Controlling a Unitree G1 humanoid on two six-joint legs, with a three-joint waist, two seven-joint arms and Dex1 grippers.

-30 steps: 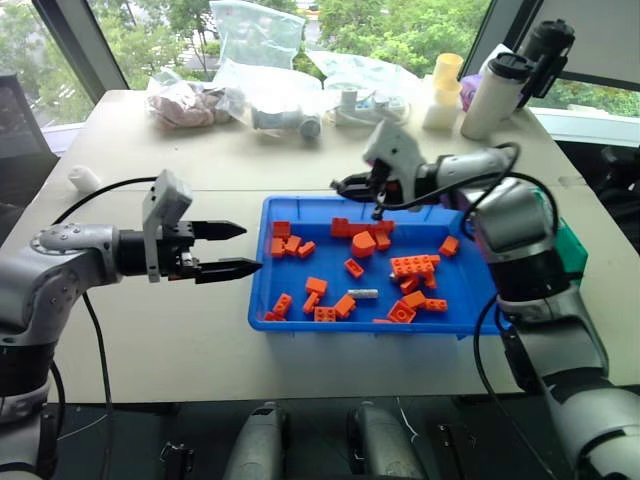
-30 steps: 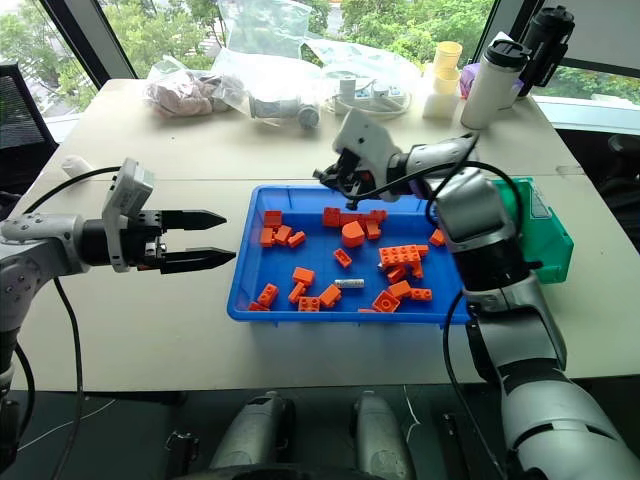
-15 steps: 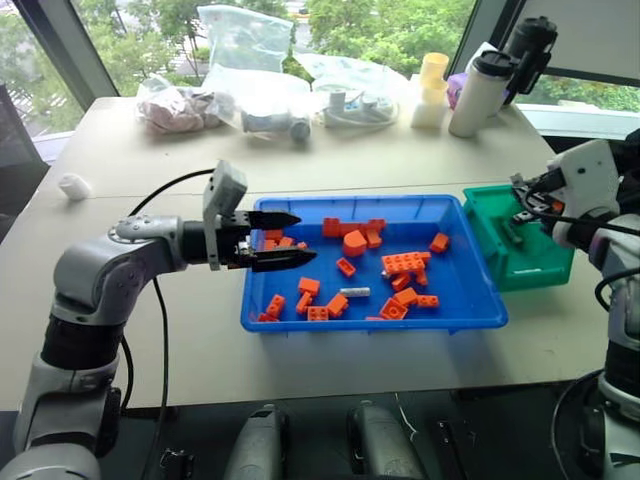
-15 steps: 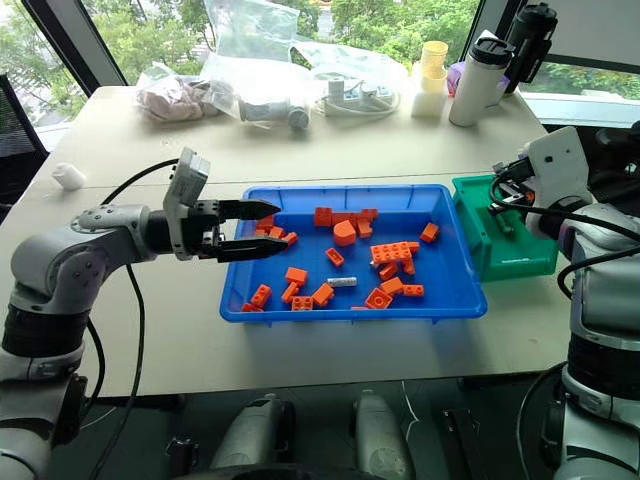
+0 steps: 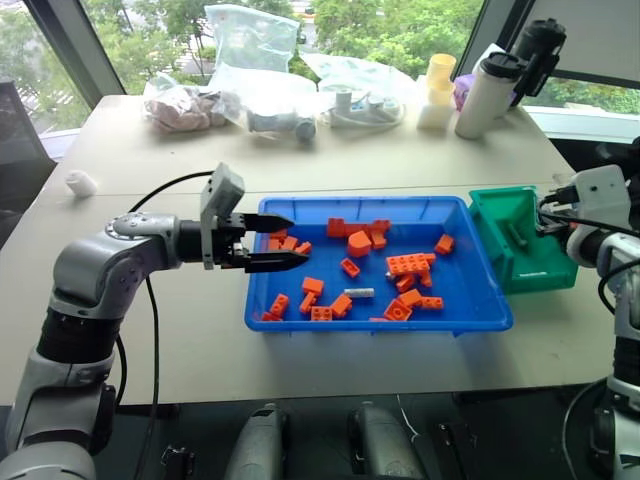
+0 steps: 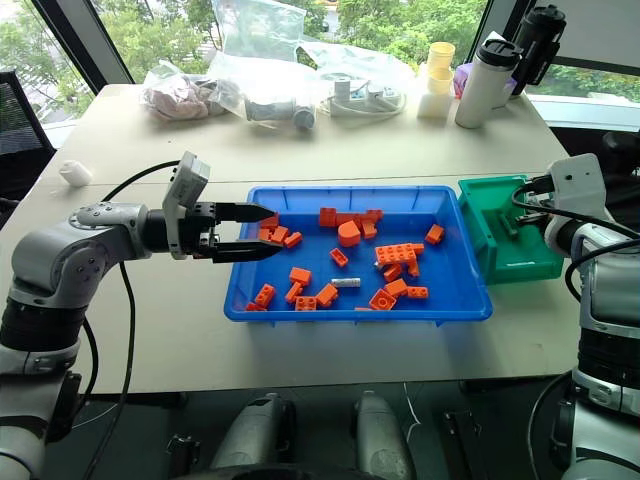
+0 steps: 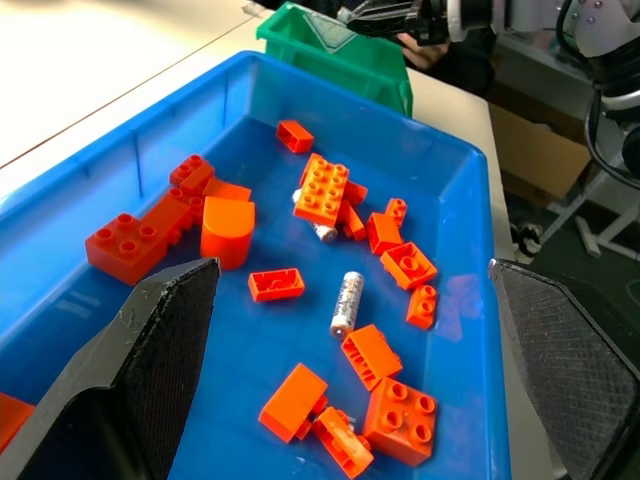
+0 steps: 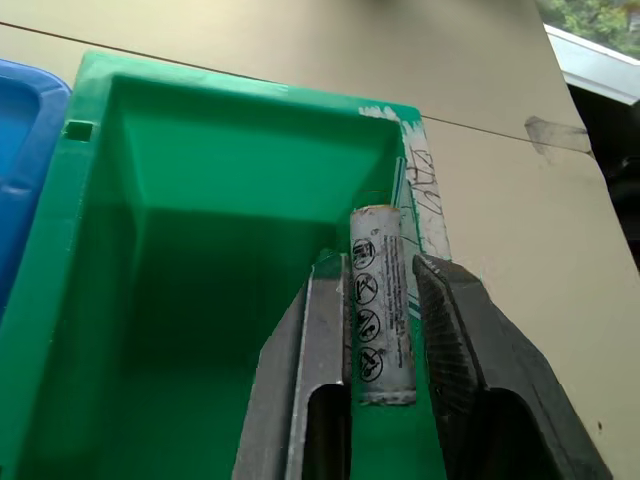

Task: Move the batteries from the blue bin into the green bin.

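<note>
Surface: pale beige table, matt, with a thin seam running across it just behind the blue bin.
Room: big windows behind the far edge, dark frames, green trees outside in daylight.
Far edge clutter: clear plastic bags, crumpled, some with small parts inside; stacked yellow cups; white bottle with a black lid; a black bottle just behind it.
Loose item: small white lump near the table's left edge, well apart from the bins.
Blue bin: middle of the table, long side toward the robot, with orange bricks scattered over its floor.
Battery in blue bin: lying flat on bare floor among the bricks, toward the near side, touching none of them.
Green bin: on the robot's right, just beside the blue bin's short end, rims close or touching; cannot tell which.
Left gripper: roughly level, pointing right over the blue bin's left end, fingers spread and empty, above the bricks.
Right gripper: at the green bin's right side, over its interior.
Right claw: fingers a little apart with the held battery lengthwise between them, lying against one finger, with a thin sliver of green showing between it and the other.
Green bin detail: pen scribble on the rim by the gripper.
Table by green bin: a bit of clear tape stuck on the seam.
</note>
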